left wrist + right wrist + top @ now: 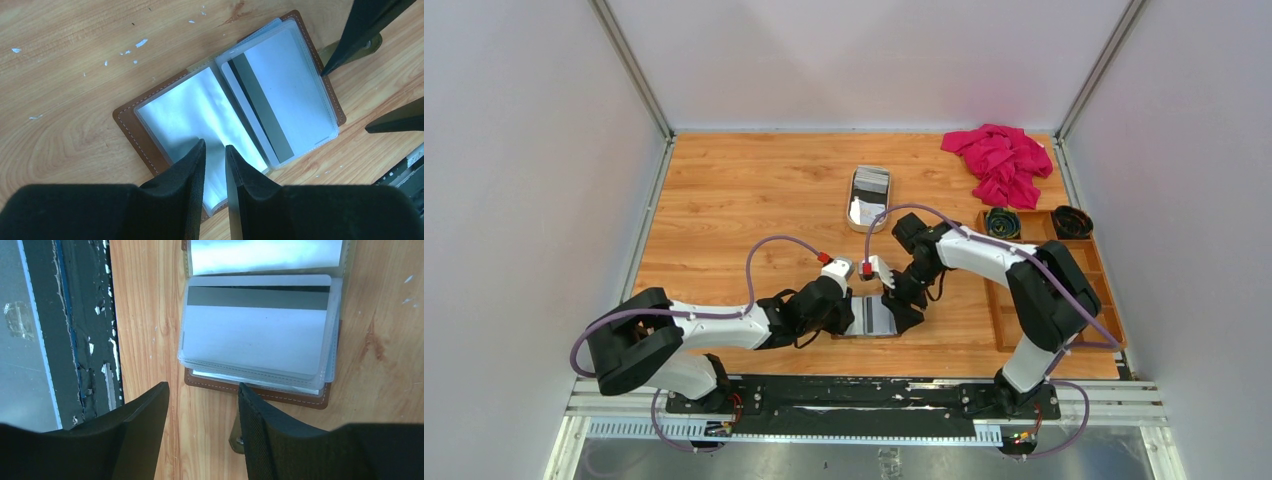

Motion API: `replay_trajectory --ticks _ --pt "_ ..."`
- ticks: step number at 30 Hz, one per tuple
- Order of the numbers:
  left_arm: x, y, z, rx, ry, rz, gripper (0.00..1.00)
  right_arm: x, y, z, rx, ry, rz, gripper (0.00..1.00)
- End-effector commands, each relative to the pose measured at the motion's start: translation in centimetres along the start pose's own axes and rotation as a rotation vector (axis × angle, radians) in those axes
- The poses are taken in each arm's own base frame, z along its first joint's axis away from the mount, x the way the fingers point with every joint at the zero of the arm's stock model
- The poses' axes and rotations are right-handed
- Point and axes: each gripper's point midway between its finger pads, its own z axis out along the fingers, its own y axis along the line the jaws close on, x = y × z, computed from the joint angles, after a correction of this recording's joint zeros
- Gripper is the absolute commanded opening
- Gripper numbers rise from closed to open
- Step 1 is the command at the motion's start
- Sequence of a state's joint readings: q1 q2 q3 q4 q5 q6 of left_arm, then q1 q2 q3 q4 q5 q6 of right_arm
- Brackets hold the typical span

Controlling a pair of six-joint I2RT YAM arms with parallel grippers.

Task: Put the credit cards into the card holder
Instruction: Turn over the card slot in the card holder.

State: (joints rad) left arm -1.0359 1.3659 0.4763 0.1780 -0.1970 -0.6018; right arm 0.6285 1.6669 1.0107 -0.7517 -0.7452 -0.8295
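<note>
Card holder (127, 117) lies open at the counter's (724, 200) near edge, between both arms. Right end effector (202, 386) released beside it; left end effector (215, 150) narrow over its empty leaf, grip unclear.

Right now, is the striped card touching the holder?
Touching. The right wrist view shows the card sitting in the holder's clear sleeve, with the sleeve edges framing it.

the left arm (714, 325) and right arm (979, 250) are wearing white shells over black joints. a purple cable (784, 238) is running along each, ending in red connectors (825, 257). the left end effector (214, 146) and right end effector (202, 386) are each showing two matte black, wedge-shaped fingers.
</note>
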Motion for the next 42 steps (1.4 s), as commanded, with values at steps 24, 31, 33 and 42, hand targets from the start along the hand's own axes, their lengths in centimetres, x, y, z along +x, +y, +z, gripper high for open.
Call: replay_trajectory --ticks 24,31,33,42 --pt "1.7 0.2 0.8 0.012 0.046 -0.009 0.26 -2.9 1.2 0.2 -0.222 -0.101 0.351 0.6" --pt "1.7 0.3 0.7 0.013 0.041 -0.013 0.26 -4.0 1.5 0.1 -0.278 -0.155 0.394 0.6" --pt "1.7 0.3 0.6 0.012 0.04 -0.015 0.26 -4.2 1.6 0.1 -0.293 -0.164 0.408 0.6" --pt "1.5 0.2 0.5 0.017 0.035 -0.021 0.26 -5.0 1.7 0.3 -0.341 -0.197 0.456 0.6"
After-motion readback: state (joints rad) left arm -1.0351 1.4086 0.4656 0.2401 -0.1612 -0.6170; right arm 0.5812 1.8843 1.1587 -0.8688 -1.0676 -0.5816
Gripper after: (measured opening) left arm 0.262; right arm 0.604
